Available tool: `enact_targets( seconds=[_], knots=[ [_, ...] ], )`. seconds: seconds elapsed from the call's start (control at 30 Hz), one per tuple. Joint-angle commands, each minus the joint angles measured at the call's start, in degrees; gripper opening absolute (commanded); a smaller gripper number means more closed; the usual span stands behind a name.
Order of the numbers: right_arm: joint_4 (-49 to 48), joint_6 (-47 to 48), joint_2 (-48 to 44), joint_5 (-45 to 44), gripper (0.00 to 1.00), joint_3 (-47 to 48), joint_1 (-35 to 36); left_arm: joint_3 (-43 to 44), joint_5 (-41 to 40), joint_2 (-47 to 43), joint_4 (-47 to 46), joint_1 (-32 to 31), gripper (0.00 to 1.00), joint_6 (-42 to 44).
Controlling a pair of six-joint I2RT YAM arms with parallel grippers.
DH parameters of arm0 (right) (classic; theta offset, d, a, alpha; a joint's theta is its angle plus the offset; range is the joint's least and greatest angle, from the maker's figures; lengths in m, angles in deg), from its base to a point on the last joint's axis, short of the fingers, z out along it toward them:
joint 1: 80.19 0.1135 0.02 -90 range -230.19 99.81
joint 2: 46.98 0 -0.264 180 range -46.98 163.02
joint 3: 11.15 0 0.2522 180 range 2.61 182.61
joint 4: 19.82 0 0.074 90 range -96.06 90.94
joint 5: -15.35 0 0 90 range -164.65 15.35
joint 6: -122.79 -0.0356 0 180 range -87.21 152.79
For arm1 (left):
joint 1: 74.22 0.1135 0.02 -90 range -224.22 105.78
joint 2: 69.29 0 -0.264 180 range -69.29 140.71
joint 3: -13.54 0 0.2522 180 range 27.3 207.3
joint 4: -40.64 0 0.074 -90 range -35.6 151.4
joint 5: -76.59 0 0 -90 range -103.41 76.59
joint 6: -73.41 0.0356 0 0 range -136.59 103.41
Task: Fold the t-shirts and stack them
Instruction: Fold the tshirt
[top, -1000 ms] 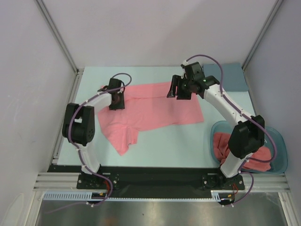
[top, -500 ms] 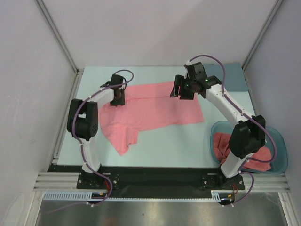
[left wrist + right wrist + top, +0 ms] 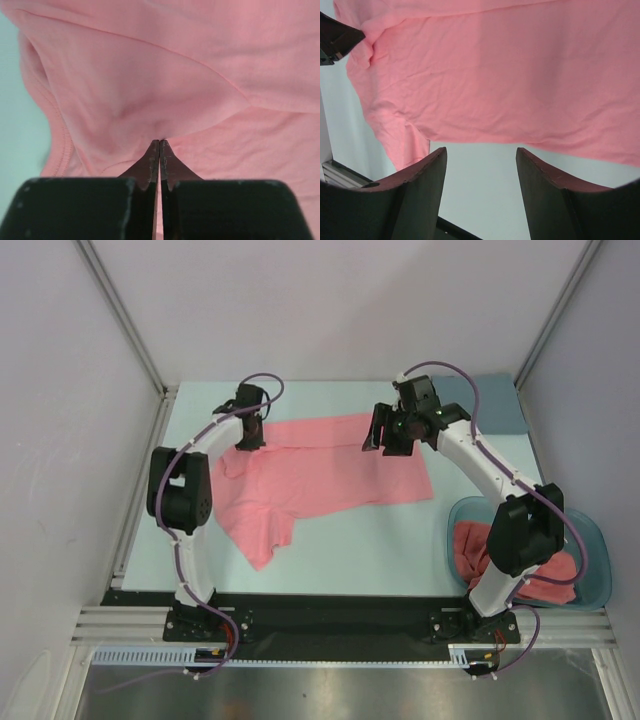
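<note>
Fabric of the shirt (image 3: 150, 90) is pinched between the closed tips of my left gripper (image 3: 159, 146), puckering right at them near the shirt's far left edge, while the rest lies spread on the table (image 3: 380, 540) ahead and off to the right. My right gripper (image 3: 481, 152) hangs with jaws wide and nothing between them, above the shirt's far right part. More shirts (image 3: 470, 545) sit crumpled in the tub (image 3: 600, 575), well to the right of that gripper.
</note>
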Motion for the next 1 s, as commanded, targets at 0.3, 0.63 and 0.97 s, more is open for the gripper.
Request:
enact_targets(
  seconds=[0.3, 0.63, 0.97],
  knots=[
    [3.1, 1.3, -4.3, 0.0, 0.63, -2.5, -2.5, 11.2, -4.3, 5.6, 2.1, 2.7, 0.00, 1.0],
    [4.6, 1.9, -5.6, 0.6, 0.64, -4.8, -3.2, 19.8, -3.8, 10.9, 3.3, 3.9, 0.10, 1.4],
    [3.9, 2.1, -6.9, 2.1, 0.64, -7.4, -3.3, 15.3, -3.5, 3.2, 4.8, 3.2, 0.33, -1.7]
  ],
)
